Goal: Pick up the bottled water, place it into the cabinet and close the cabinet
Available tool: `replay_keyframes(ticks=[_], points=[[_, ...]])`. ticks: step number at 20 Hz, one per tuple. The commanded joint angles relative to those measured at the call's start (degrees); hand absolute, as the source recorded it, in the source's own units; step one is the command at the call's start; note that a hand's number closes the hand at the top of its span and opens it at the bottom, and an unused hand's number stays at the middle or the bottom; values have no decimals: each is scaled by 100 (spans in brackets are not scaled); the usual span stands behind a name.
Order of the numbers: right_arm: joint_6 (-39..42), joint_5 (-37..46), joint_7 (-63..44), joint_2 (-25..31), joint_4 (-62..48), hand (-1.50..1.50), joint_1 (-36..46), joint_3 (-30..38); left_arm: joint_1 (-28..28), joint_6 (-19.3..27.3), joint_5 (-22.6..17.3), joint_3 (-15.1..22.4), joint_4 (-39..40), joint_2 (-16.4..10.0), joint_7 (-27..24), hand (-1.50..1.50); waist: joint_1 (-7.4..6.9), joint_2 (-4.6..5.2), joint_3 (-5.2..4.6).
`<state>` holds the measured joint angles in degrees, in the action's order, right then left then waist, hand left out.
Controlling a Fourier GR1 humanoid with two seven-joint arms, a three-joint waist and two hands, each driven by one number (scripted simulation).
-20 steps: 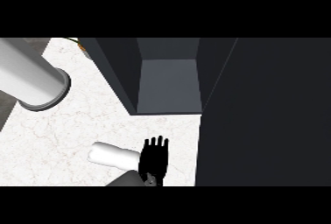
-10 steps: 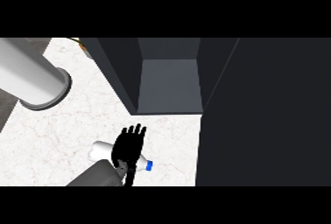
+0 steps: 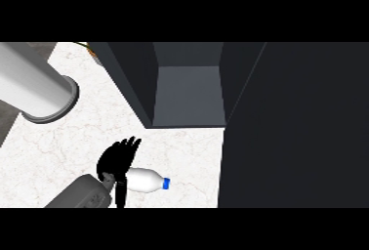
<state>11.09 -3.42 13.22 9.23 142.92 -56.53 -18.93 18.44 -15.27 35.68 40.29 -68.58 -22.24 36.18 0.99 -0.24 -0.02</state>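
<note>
Grey cylinder (image 3: 29, 83): large, lying aslant at the upper left, its flanged end toward the middle of the counter, well apart from the hand.
Counter (image 3: 189, 157): white, marbled, running from the left edge to the dark panel on the right.
Left forearm (image 3: 78, 194): grey, coming in from the lower left corner and slanting up and to the right, low over the counter.
Left hand (image 3: 115, 160): black, at the end of that forearm, left of the view's middle, pointing up and a little right toward the cabinet's front corner.
Hand's opening: fingers (image 3: 130, 145) straight and fanned apart, curled round nothing. 1 thin black part hangs down from the palm beside the wrist.
Bottled water (image 3: 146, 179): 1 white bottle lying on its side on the counter, just right of the hand and below its fingers. Its base end meets the hand's lower edge, and its blue cap (image 3: 166, 183) points right. It lies outside the cabinet, in front of the opening.
Cabinet (image 3: 131, 78): dark, open, grey inside, beyond the bottle.
Dark panel (image 3: 302, 127): tall and flat, at the cabinet's right, filling the right side.
</note>
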Motion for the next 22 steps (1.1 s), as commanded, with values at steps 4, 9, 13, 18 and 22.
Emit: replay_keyframes(ticks=[4,9,13,18,22], points=[[-36,144,-128,158,795,-150,-518,-176,-536,-108,-250,-447,-161,-246,-287,-150,-36,-4,-1],[-77,-11,23,146,529,-150,-404,-55,-740,218,-94,-672,-263,-361,-758,150,-59,1,1],[-109,-9,-65,202,895,-150,-582,-46,-720,498,-109,-960,202,-278,-1182,150,-24,11,-3],[38,-175,290,266,479,-150,-630,121,-785,864,-33,-1157,745,54,-1560,150,0,16,-2],[41,-342,109,350,736,-150,-573,311,-399,350,-189,-1288,951,214,-1466,150,26,24,-1]])
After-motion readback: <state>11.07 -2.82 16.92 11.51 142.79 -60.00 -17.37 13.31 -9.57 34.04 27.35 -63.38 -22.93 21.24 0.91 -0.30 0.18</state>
